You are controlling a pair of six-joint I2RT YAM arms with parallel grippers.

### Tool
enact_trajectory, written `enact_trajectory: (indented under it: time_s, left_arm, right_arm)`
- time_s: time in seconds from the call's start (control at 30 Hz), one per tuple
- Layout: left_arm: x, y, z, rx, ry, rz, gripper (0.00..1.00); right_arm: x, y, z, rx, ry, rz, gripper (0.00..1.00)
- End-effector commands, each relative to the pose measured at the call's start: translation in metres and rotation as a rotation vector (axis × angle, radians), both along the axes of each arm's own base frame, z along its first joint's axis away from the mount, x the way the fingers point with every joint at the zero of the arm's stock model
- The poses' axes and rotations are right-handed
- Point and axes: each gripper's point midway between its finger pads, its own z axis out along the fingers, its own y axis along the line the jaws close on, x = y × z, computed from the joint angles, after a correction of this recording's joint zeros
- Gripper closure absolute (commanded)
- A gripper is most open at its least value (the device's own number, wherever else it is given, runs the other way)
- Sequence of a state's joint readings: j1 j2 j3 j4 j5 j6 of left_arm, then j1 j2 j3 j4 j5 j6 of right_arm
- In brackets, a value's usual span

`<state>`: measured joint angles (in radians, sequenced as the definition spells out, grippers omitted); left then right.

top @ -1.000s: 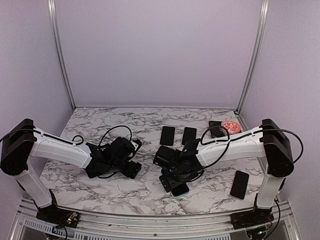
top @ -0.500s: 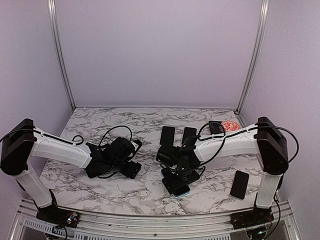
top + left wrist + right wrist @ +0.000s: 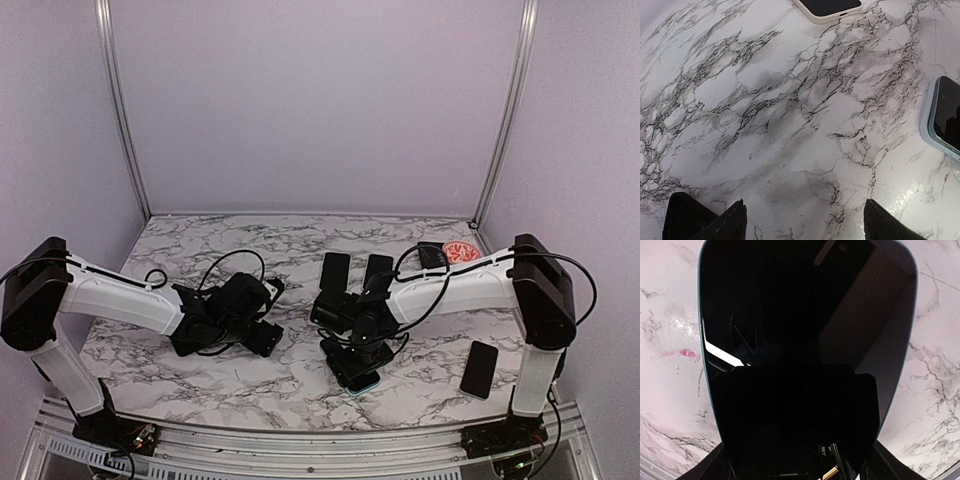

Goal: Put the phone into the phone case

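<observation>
Marble-print tabletop [image 3: 200,240], lilac walls all round. The phone [image 3: 805,315] is lying flat, screen up, at about 6 o'clock from the table's middle. As far as I can see it's sitting inside the light blue phone case [image 3: 928,117]. On the right wrist cam its long axis runs 12 to 6 and fills the frame.

The right gripper [image 3: 352,352] is right on top of it, fingers [image 3: 715,470] spread wide either side of the near end. Can't tell if they're actually pinching it.

The left gripper [image 3: 802,222] sits at 9 o'clock of the phone, jaws wide apart over bare marble.

A dark phone [image 3: 335,270] and a second dark phone [image 3: 378,270] lie at 12 o'clock, and a third dark phone [image 3: 480,368] at 3.
</observation>
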<state>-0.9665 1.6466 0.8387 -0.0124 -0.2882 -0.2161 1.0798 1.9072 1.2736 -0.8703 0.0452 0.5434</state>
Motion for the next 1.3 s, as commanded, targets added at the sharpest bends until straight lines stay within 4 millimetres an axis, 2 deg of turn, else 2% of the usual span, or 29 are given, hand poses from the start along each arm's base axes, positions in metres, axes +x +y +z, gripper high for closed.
enact_trajectory:
  time_s: [0.0, 0.3, 0.43, 0.5, 0.57, 0.67, 0.8, 0.9, 0.97, 1.1, 1.27]
  left_arm:
    - [0.009, -0.005, 0.022, -0.033, -0.022, 0.006, 0.19]
    - [0.019, -0.017, 0.049, -0.168, -0.012, 0.014, 0.19]
    - [0.033, -0.028, 0.068, -0.374, 0.016, 0.049, 0.17]
    - [0.035, -0.038, 0.069, -0.477, 0.083, 0.049, 0.16]
    - [0.038, -0.043, 0.062, -0.512, 0.131, 0.067, 0.17]
    - [0.042, -0.048, 0.047, -0.499, 0.163, 0.085, 0.18]
    - [0.042, -0.049, 0.027, -0.455, 0.196, 0.091, 0.2]
    - [0.038, -0.05, 0.022, -0.416, 0.193, 0.062, 0.2]
    - [0.033, -0.052, 0.022, -0.379, 0.173, 0.019, 0.2]
    - [0.019, -0.055, 0.023, -0.275, 0.104, -0.072, 0.22]
    - [-0.002, -0.065, 0.017, -0.159, 0.06, -0.188, 0.24]
  right_arm:
    - [0.009, 0.002, 0.005, -0.008, -0.058, 0.015, 0.69]
    - [0.026, 0.018, 0.038, 0.125, -0.181, 0.026, 0.83]
    - [0.029, 0.013, 0.027, 0.148, -0.166, 0.009, 0.85]
    - [0.03, 0.01, 0.021, 0.141, -0.166, 0.009, 0.86]
    - [0.032, 0.012, 0.017, 0.146, -0.17, 0.014, 0.85]
    - [0.035, 0.012, 0.009, 0.118, -0.168, 0.013, 0.73]
    - [0.035, 0.007, -0.002, 0.086, -0.153, 0.016, 0.48]
    - [0.034, 0.008, 0.001, 0.08, -0.146, 0.034, 0.29]
    - [0.035, 0.009, 0.007, 0.089, -0.133, 0.047, 0.19]
    - [0.032, 0.009, 0.024, 0.135, -0.1, 0.086, 0.08]
    - [0.023, 0.012, 0.052, 0.259, -0.056, 0.121, 0.03]
